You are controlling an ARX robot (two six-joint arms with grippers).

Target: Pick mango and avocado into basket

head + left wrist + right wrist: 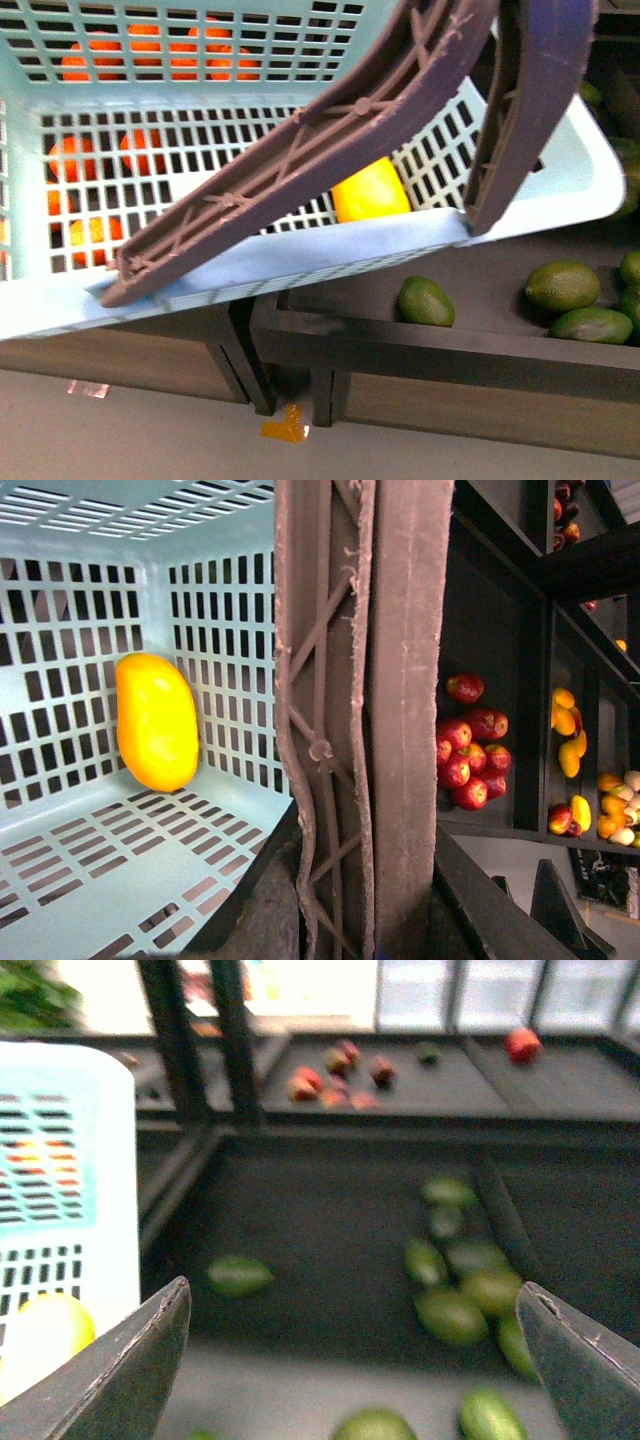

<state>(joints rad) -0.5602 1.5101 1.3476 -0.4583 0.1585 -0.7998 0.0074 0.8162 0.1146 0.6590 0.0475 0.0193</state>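
Note:
The light teal basket (pixel 300 255) hangs tilted close to the front camera, its two brown handles (pixel 330 150) swung across it. The yellow mango (pixel 370 190) lies inside it, also in the left wrist view (pixel 157 720). My left gripper (pixel 350 920) is shut on the basket's handles (pixel 360 730). Several dark-green avocados lie in a dark tray; the nearest avocado (pixel 426 301) sits just below the basket's right end. My right gripper (pixel 355 1360) is open and empty above the avocados (pixel 455 1315), with the basket (pixel 60 1160) beside it.
Oranges (pixel 150 55) show through the basket's slots behind it. Dark shelf trays hold red apples (pixel 470 755) and red-and-yellow fruit (pixel 565 745). The tray's front rail (pixel 440 345) runs under the basket. A lone avocado (pixel 240 1275) lies apart from the cluster.

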